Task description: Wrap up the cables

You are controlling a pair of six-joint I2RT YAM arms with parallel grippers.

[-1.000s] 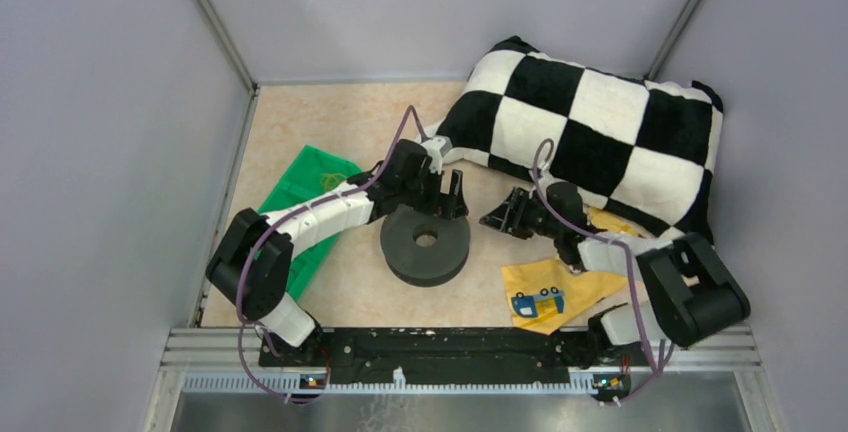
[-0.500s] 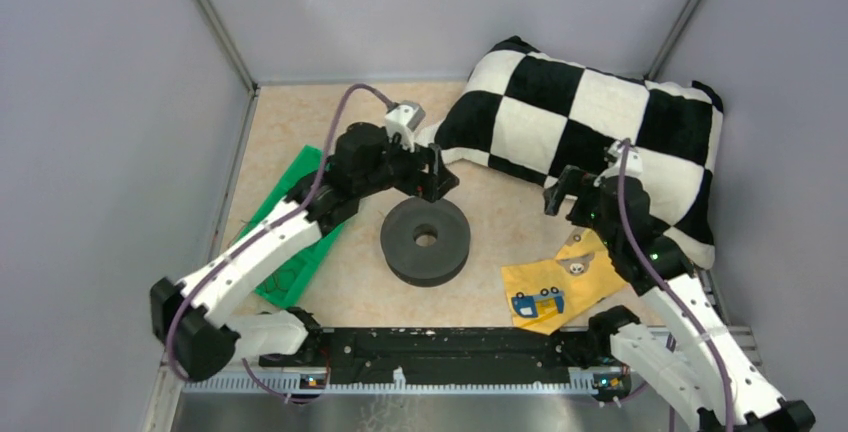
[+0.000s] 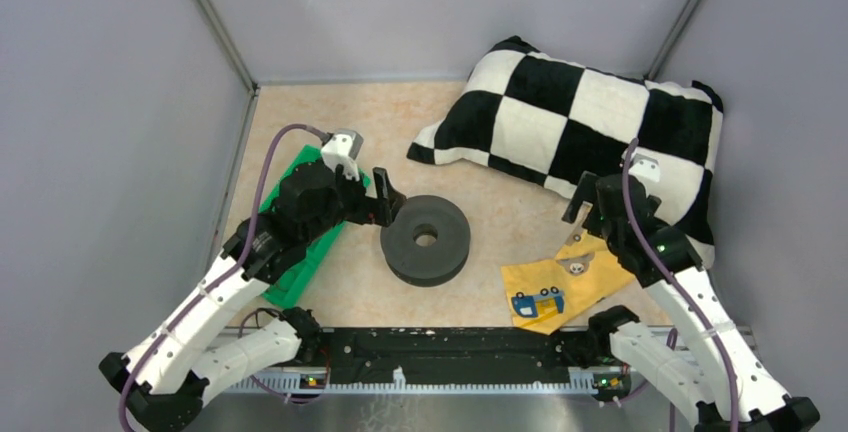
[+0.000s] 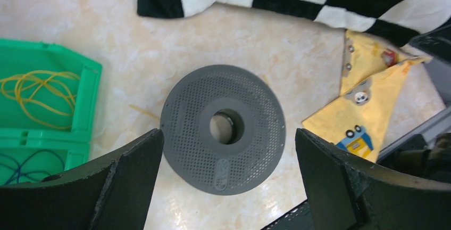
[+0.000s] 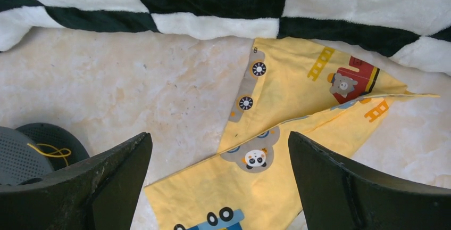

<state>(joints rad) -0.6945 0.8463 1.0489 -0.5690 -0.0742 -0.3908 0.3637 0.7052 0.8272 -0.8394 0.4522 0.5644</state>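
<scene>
The cables are a thin yellow wire lying in loose loops in a green tray. A short yellow strand lies on the black spool, and another strand lies on the floor beside it. The spool lies flat mid-table and fills the centre of the left wrist view. My left gripper is open and empty, raised at the spool's left edge, with its jaws framing the spool. My right gripper is open and empty above the yellow cloth.
A black-and-white checked pillow lies at the back right. A yellow printed cloth lies at the front right, partly under the pillow. The green tray sits at the left and also holds a blue wire. Grey walls enclose the table.
My left gripper has drawn back from the pillow's edge, left and nearer, to the spool's left side. My right gripper has moved right, away from the spool, to above the yellow cloth.
</scene>
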